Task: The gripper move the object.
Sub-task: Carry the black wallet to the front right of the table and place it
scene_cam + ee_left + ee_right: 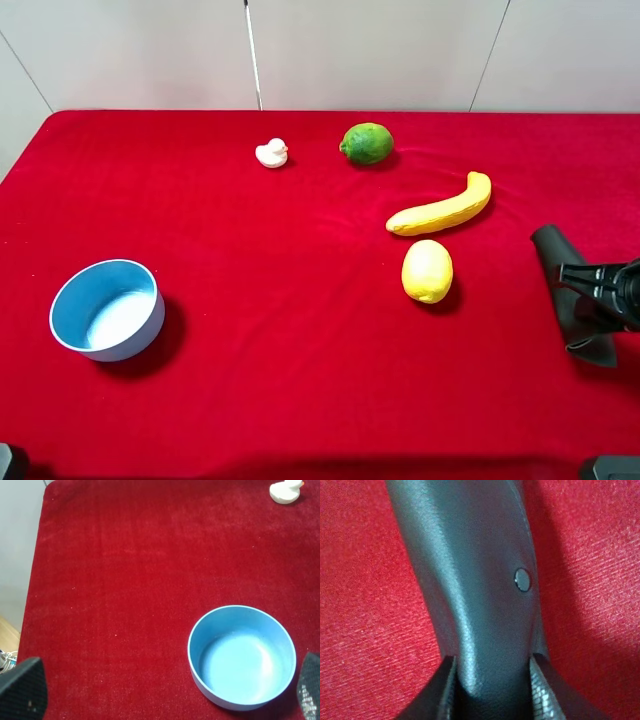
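Observation:
The object, a long matte black pouch (570, 290), lies at the right edge of the red table, right of the lemon. My right gripper (585, 283) comes in from the right and sits over its middle. In the right wrist view the two fingers (445, 690) press on both sides of the pouch (470, 580), which narrows between them; the right gripper (492, 680) is shut on it. My left gripper (166, 686) is open and empty, its fingertips (22, 687) wide apart above the table near the blue bowl.
A blue bowl (108, 309) stands at the front left, also in the left wrist view (242, 656). A lemon (427, 270), a banana (442, 208), a lime (367, 143) and a white duck (271, 153) lie on the red cloth (300, 300).

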Available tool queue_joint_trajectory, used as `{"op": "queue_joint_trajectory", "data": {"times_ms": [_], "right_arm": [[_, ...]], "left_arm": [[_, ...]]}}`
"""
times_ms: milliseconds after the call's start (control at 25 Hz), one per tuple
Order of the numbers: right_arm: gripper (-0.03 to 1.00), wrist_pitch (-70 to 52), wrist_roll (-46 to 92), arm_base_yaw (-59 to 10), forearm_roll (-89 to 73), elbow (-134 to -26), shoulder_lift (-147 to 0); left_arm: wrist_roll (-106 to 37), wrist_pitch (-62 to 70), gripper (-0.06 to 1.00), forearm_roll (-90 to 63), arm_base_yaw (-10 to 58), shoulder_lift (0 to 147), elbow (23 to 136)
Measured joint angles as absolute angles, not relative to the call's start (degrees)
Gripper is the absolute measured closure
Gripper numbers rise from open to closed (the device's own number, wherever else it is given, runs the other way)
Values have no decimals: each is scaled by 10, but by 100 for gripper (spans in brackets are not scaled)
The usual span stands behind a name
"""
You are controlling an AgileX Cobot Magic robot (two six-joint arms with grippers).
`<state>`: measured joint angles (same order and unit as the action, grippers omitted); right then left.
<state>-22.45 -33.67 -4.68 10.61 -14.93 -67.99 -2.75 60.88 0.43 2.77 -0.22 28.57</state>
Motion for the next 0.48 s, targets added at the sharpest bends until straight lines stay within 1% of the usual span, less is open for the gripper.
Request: {"op": "queue_joint_trajectory", "data": {"times_ms": [480], "right_arm": [[73, -227, -337, -47, 73, -149, -694]], "left_arm": [[-27, 609, -5, 4, 28, -2, 286]]}}
